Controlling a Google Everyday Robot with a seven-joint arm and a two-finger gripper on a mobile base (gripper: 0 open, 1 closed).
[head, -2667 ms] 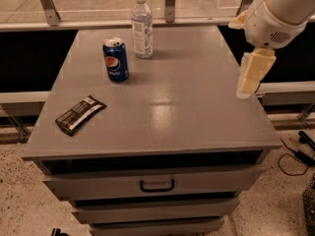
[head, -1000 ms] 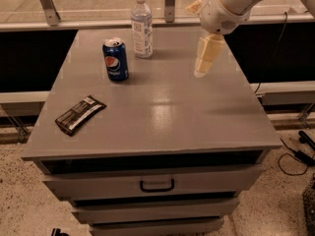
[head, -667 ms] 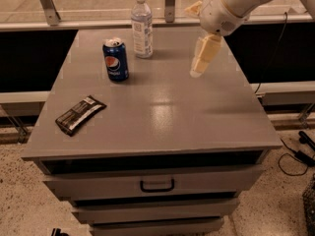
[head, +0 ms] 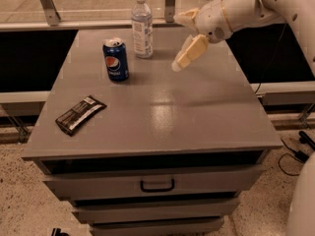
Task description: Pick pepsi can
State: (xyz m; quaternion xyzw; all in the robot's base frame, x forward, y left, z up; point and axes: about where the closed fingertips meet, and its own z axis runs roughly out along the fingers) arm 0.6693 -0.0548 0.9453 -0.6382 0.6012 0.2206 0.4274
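Observation:
The pepsi can (head: 115, 59), blue with a silver top and a round red-white-blue logo, stands upright on the back left of the grey cabinet top (head: 197, 117). My gripper (head: 176, 42) hangs above the back middle of the top, to the right of the can and well apart from it. Its two cream fingers (head: 190, 51) are spread open and hold nothing. The white arm reaches in from the upper right.
A clear water bottle (head: 142, 26) with a white cap stands just behind and right of the can. A dark snack-bar wrapper (head: 80, 114) lies flat near the left front. Drawers with a handle (head: 157, 185) sit below; cables lie on the floor at right.
My gripper has moved left across the top, from beyond the right edge to the back middle, closer to the bottle and can. The can, bottle and wrapper have not moved.

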